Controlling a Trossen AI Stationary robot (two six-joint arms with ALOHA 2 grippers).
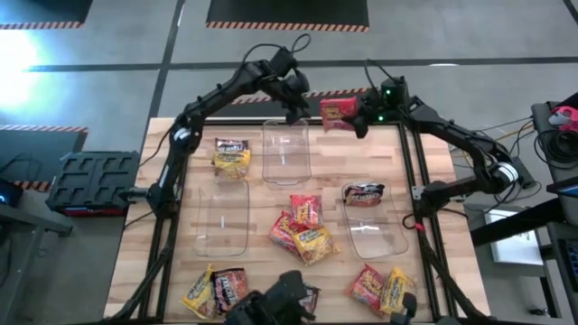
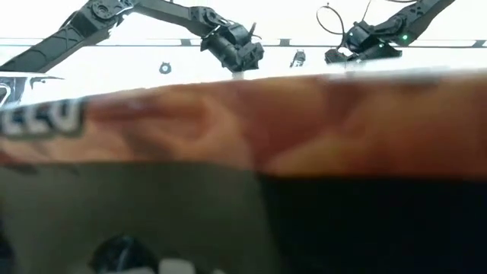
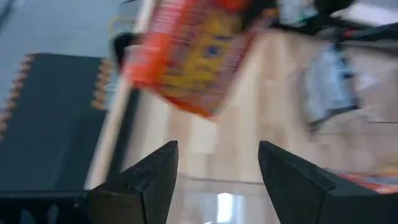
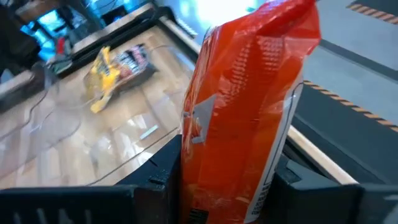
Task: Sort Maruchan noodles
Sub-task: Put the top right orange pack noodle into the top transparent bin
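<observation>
Up near the table's (image 1: 433,153) far edge, the right gripper (image 1: 359,119) clamps a red noodle packet (image 1: 337,113) upright between its jaws; its print is too blurred to read. Just beside it, the left gripper (image 1: 296,108) hovers over a clear bin (image 1: 285,152) with jaws parted and empty. Other noodle packets (image 1: 302,227) lie mid-table, at the near edge and in the right bin. Bare wood shows along the table's right edge.
</observation>
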